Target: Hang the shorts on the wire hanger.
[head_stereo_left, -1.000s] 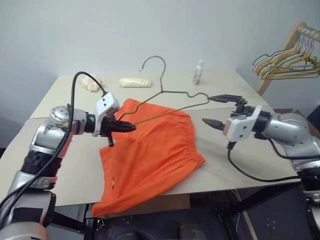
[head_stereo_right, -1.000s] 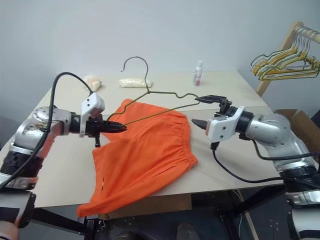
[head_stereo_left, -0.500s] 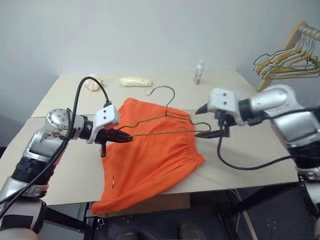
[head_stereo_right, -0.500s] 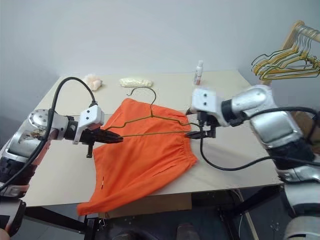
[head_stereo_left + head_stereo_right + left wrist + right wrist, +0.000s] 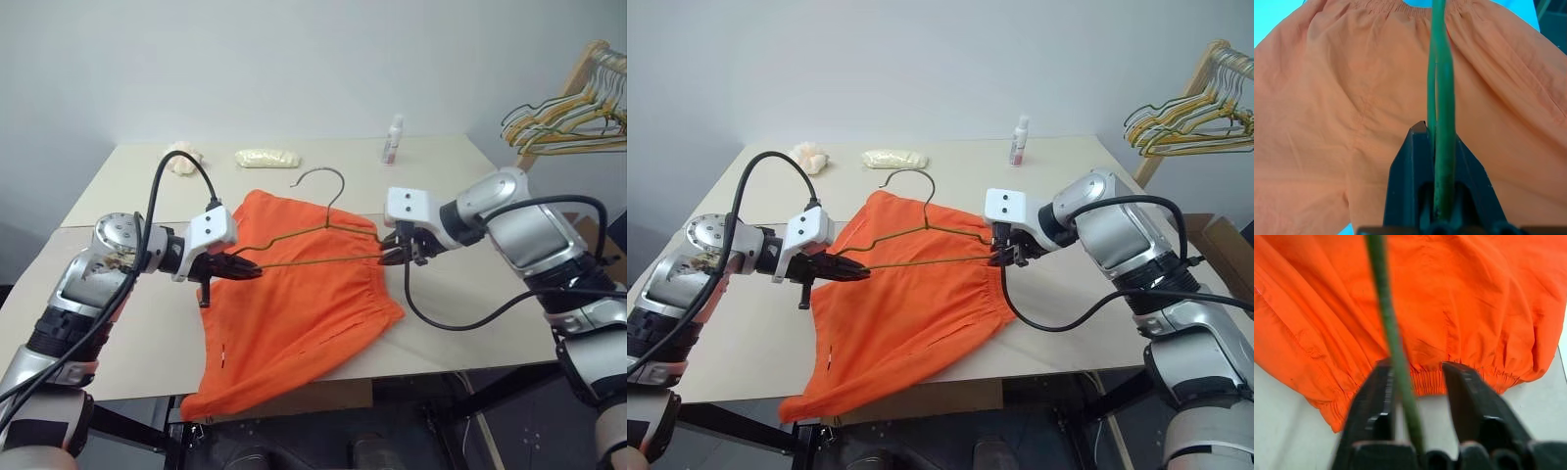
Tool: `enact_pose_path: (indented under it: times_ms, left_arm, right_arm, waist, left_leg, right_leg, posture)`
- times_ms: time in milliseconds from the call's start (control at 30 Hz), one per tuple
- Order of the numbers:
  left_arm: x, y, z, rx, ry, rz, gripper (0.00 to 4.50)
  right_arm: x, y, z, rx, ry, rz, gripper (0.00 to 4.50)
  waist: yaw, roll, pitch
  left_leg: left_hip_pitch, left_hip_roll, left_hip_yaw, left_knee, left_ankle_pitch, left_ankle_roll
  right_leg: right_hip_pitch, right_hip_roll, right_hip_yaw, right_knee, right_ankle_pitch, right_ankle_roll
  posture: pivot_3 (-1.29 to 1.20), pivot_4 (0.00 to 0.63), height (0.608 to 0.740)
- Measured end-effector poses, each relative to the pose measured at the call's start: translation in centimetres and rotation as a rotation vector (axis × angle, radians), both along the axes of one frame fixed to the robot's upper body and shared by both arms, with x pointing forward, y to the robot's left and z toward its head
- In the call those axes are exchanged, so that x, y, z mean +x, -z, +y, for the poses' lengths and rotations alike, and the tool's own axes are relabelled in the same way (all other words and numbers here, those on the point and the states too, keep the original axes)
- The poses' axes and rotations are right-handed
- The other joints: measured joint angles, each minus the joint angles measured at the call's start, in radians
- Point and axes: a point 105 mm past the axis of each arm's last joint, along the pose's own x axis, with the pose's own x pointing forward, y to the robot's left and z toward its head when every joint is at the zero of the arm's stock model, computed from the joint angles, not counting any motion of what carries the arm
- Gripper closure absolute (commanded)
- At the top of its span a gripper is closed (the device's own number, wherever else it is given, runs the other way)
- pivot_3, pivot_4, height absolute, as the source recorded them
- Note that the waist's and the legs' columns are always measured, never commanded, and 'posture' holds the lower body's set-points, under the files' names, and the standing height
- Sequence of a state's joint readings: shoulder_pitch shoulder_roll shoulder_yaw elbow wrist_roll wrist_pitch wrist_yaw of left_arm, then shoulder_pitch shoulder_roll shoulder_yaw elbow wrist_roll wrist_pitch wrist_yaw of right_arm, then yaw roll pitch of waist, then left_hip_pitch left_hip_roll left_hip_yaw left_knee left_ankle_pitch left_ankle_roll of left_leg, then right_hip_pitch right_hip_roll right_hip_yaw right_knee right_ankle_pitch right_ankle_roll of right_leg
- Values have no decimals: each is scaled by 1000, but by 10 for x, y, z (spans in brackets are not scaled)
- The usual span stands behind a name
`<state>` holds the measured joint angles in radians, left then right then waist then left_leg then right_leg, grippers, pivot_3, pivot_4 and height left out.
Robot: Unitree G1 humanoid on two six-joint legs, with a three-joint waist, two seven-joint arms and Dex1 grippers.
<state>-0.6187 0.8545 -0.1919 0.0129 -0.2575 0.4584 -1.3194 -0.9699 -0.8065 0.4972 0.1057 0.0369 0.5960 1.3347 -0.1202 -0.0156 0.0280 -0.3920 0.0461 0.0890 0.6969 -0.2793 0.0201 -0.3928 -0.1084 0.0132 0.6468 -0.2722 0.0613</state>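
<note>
The left tool (image 5: 242, 268) is clamped on one end of the hanger (image 5: 304, 245), its black fingers (image 5: 1415, 161) pinched together around the thin wire. The hanger runs from there across to the right tool (image 5: 394, 256), held above the shorts (image 5: 294, 304), hook pointing up and away. The shorts lie spread flat on the counter (image 5: 470, 304) below and between both tools, their gathered waistband just beneath the right one and one leg drooping over the near edge.

The right tool's fingers (image 5: 1371, 406) stand a little apart with the wire between them; whether they grip it I cannot tell.

The wire looks light and springy, likely to twist if held at one end only. The cloth looks soft, limp and light; the elastic waistband seems the firmest place to pinch.
</note>
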Motion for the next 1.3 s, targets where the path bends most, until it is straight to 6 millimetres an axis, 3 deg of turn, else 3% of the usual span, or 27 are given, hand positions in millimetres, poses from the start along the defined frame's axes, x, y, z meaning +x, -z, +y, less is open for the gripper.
enact_pose_path:
  times_ms: [67,200,367,467,667,700,800,1000,1133,1300]
  left_arm:
    - [2,-2,0,3,-5,-9,4500]
    - [4,-2,0,11,25,-50,4500]
    - [3,-3,-10,-42,151,-100,3135]
    - [9,-14,-8,-60,178,-137,2196]
    - [34,-35,19,-127,7,-226,221]
    - [34,-38,23,-156,-18,-233,106]
    - [24,-44,21,-242,-28,-230,106]
    - [-17,-27,-11,-325,67,-138,106]
    - [-26,-30,-19,-341,83,-135,106]
    - [-25,-31,-17,-337,55,-137,106]
  right_arm:
    - [-2,1,0,-7,-17,9,4456]
    - [-7,7,0,-19,-42,18,4456]
    - [-22,15,-9,9,-46,68,4500]
    - [-34,21,-20,64,20,138,4500]
    - [-63,50,-70,161,347,323,4500]
    - [-68,58,-81,174,426,369,4500]
    - [-82,73,-107,225,654,466,4500]
    - [-105,96,-156,331,1097,660,4500]
    - [-113,98,-160,369,1161,748,4500]
    - [-117,93,-150,401,1106,817,4500]
  waist:
    - [0,0,0]
    - [0,0,0]
    - [7,0,0]
    - [13,0,0]
    - [26,0,0]
    - [28,0,0]
    - [31,0,0]
    - [34,0,-1]
    - [35,0,-2]
    - [37,0,-2]
  left_leg:
    - [0,0,0,0,0,0]
    - [0,0,0,0,0,0]
    - [0,0,0,1,0,-1]
    - [0,0,0,1,0,0]
    - [1,0,1,1,0,1]
    - [0,0,1,1,-1,1]
    - [1,0,0,1,-1,1]
    - [5,0,1,0,-1,1]
    - [7,0,1,-1,-1,1]
    - [6,0,1,-1,-1,2]
  right_leg:
    - [0,0,0,0,0,0]
    - [0,0,0,0,0,0]
    - [1,0,-1,0,0,0]
    - [1,0,-1,-1,0,0]
    - [3,0,-2,-4,0,0]
    - [2,0,-2,-4,0,0]
    - [3,0,-1,-3,0,0]
    - [5,0,1,-3,0,0]
    - [6,0,2,-4,0,0]
    - [6,0,2,-5,0,0]
  posture:
    - [-109,0,740]
    - [-104,0,740]
    - [-92,0,740]
    - [-96,0,740]
    - [-94,0,740]
    - [-94,0,740]
    - [-92,0,740]
    - [-86,4,740]
    - [-87,10,740]
    - [-72,11,740]
